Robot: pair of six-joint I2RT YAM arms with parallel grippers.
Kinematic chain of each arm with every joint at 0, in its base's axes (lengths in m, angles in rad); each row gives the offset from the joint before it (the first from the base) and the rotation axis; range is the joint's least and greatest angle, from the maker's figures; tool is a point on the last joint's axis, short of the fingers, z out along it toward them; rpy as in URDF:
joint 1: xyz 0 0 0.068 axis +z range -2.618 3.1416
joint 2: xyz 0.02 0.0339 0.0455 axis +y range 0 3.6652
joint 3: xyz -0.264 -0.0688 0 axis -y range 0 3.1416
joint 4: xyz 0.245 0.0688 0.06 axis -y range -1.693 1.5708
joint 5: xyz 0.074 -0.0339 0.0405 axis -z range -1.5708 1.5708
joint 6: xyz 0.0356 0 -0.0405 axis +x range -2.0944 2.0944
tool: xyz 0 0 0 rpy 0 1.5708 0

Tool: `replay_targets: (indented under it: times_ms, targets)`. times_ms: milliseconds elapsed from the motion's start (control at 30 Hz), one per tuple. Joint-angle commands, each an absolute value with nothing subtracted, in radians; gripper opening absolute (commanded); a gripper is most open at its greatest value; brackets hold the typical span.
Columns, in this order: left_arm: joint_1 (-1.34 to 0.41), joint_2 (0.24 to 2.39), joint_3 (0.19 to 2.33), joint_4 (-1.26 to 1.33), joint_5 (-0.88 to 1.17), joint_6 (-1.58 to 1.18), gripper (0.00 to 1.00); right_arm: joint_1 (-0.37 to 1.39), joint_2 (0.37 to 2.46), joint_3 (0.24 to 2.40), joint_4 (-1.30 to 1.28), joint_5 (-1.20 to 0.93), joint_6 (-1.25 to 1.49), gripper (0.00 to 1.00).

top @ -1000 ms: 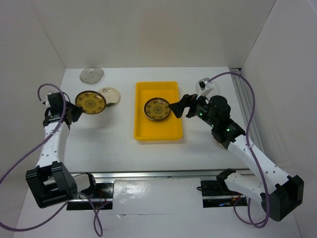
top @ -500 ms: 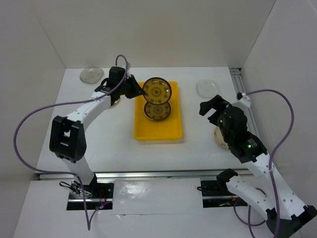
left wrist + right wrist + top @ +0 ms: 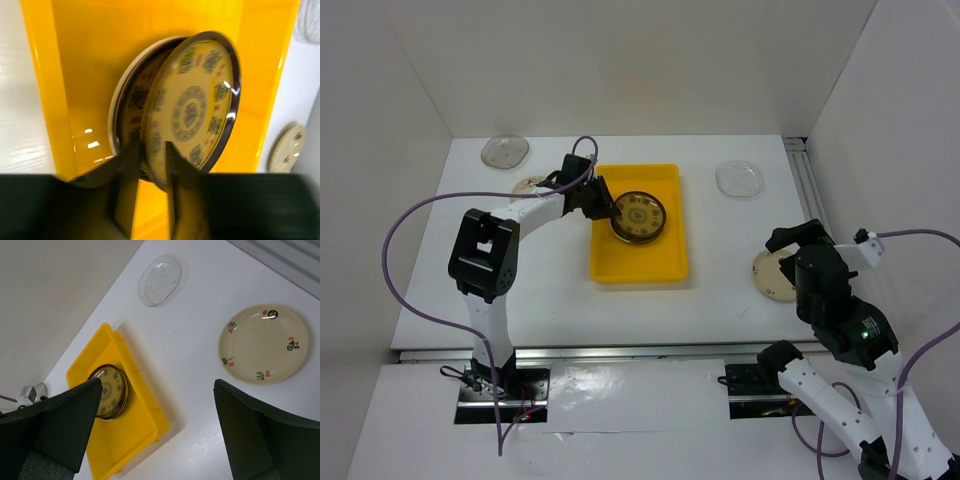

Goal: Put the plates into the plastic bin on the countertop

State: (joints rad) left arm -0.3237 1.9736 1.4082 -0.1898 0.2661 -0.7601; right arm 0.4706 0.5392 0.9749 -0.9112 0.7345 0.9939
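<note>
Now: left claw (image 3: 151,148) sits low in the bin (image 3: 640,266), fingers (image 3: 127,185) straddling the near rim of a patterned plate (image 3: 196,100). It tilts against a second patterned plate (image 3: 127,95) lying flat in the bin. Pinching or merely flanking: cannot tell. Right claw (image 3: 156,386) gapes wide, nothing in it, high above a cream plate (image 3: 263,343) on the countertop (image 3: 720,290).

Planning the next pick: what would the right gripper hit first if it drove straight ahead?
Probably bare countertop, between the yellow bin and the cream plate; depth is unclear.
</note>
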Motion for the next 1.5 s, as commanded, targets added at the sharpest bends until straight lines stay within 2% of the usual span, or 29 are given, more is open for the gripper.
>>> replay_targets:
  times_ms: [0,33,133,233,333,533,700,867,1233,1467]
  targets:
    - [-0.328,1.922,1.41,-0.147,0.252,-0.773,0.41,0.465,0.548,1.032,-1.043,0.821,1.087,1.0]
    - [-0.328,1.91,1.41,-0.147,0.242,-0.773,0.52,0.465,0.539,1.032,-1.052,0.821,1.088,1.0]
    - [-0.347,1.838,1.385,-0.147,0.229,-0.773,0.63,0.465,0.514,0.994,-1.08,0.811,1.146,1.0]
    - [-0.371,1.739,1.338,-0.137,0.238,-0.764,1.0,0.465,0.514,0.941,-1.127,0.811,1.238,1.0]
    - [-0.422,1.64,1.313,-0.147,0.225,-0.755,1.0,0.465,0.523,0.85,-1.141,0.83,1.38,1.0]
    - [-0.478,1.519,1.285,-0.245,0.178,-0.721,1.0,0.465,0.583,0.633,-1.023,0.83,1.474,1.0]
    - [-0.52,1.352,1.169,-0.298,0.132,-0.712,1.0,0.465,0.572,0.431,-0.797,0.83,1.503,1.0]
    - [-0.531,1.152,1.049,-0.353,0.095,-0.692,1.0,0.465,0.558,0.313,-0.675,0.885,1.513,0.97]
    - [-0.588,1.057,0.951,-0.374,0.117,-0.692,1.0,0.456,0.816,0.273,-0.574,0.917,1.664,0.97]
    - [-0.607,1.025,0.951,-0.374,0.117,-0.683,1.0,0.443,0.962,0.32,-0.562,0.908,1.709,0.9]
